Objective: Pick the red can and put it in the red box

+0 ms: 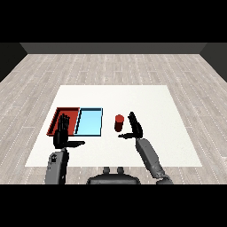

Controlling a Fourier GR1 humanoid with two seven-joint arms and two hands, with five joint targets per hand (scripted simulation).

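A red can [119, 123] stands upright on the white table, just right of the light blue tray. My right hand [135, 128] is immediately right of the can, fingers straight and thumb stretched out below it, open and holding nothing; whether it touches the can I cannot tell. The red tray [56, 116] lies at the left, side by side with the blue one, and holds nothing that I can see. My left hand [62, 133] hovers open over the red tray's near edge, fingers straight and pointing away, thumb out to the right.
The light blue tray [90, 122] sits between the red tray and the can. The white table [146, 102] stretches far and right of the can. Grey wood floor surrounds the table.
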